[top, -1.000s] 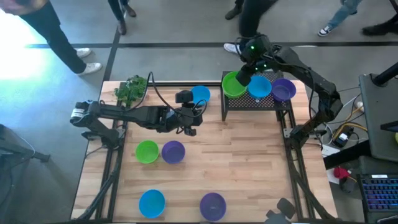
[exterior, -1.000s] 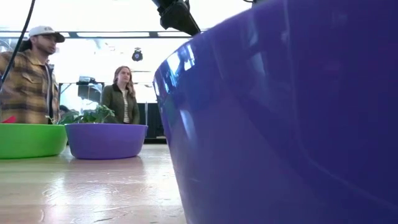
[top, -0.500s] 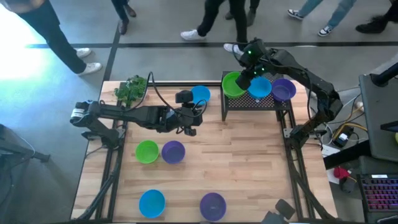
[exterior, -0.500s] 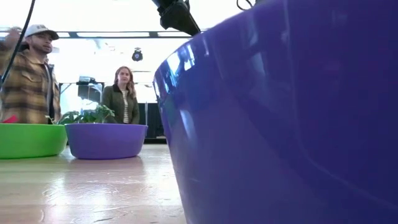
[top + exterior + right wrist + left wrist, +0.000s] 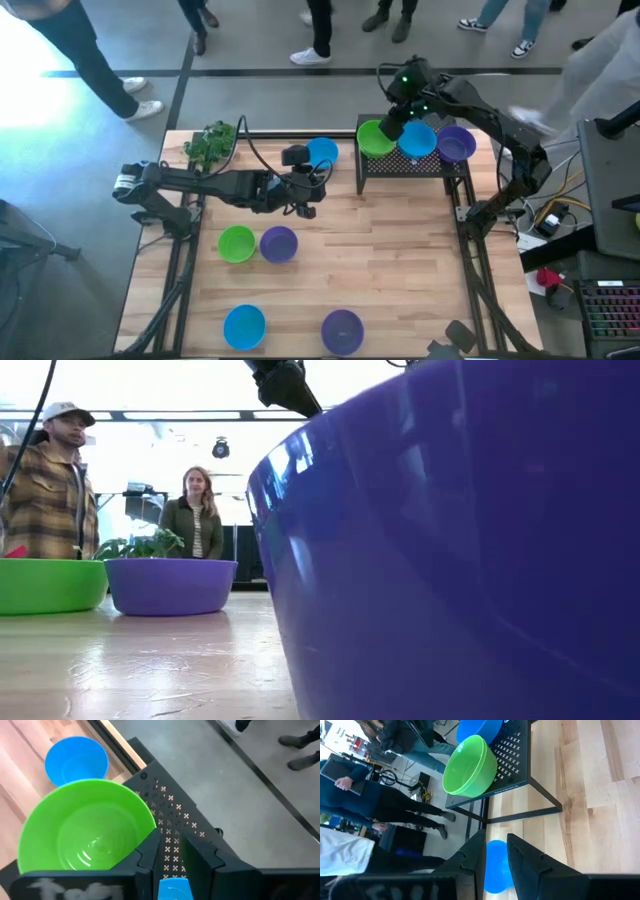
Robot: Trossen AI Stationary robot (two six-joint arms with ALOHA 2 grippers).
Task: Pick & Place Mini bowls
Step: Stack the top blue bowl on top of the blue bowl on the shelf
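Behind the table [image 5: 150,660], two onlookers [image 5: 197,512], partly seen overhead.

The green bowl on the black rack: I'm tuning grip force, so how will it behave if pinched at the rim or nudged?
The green bowl looks thin-walled and glossy, so it is probably light and may slip between fingers. It sits near the edge of the perforated rack, so a nudge could slide it off. Its round shape suggests that it would rock.

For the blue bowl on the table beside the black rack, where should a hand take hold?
Judging from the pose, the rim. The blue bowl sits upright with its mouth open, so one finger inside and one outside its thin wall, from straight above, on the side facing away from the black rack, looks best.
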